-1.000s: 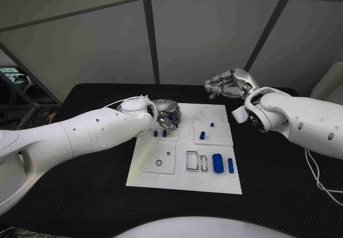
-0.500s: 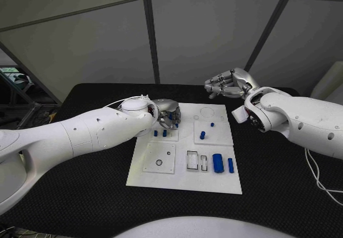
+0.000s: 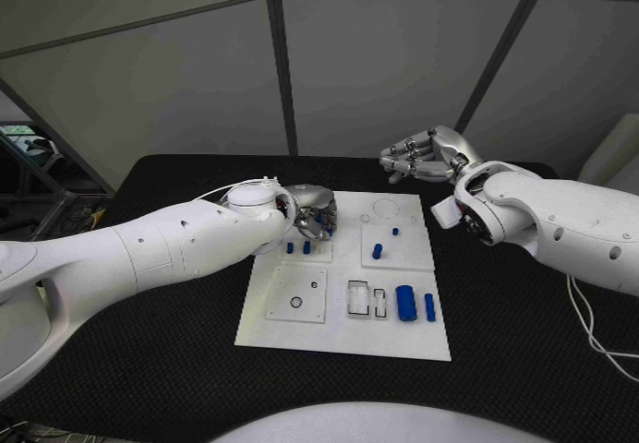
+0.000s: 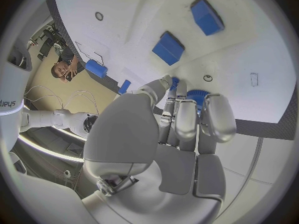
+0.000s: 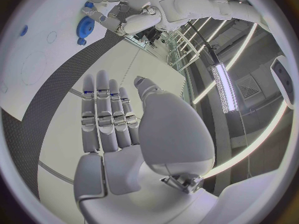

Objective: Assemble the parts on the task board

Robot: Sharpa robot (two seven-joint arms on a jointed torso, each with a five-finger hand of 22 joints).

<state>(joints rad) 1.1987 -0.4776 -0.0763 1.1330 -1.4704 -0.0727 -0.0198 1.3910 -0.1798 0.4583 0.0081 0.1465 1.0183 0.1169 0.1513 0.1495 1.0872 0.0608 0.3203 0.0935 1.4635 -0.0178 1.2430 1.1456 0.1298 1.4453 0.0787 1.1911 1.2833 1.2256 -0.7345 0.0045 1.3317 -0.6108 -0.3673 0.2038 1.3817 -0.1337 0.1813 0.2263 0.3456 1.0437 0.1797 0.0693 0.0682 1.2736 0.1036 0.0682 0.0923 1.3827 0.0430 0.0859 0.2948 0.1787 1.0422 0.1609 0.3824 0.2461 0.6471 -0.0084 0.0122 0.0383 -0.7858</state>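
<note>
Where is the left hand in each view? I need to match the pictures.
Head view: left hand over the task board's far left corner.
Left wrist view: it rises mid-picture, fingertips at a blue gear.
Right wrist view: across the table, beside the same gear.
Shared landmark: the white task board.

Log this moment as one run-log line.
left robot hand: fingers on blue gear, far-left of task board | right robot hand: raised beyond board, holding nothing

Left hand (image 3: 314, 212) over task board (image 3: 340, 318) far-left corner.
</note>
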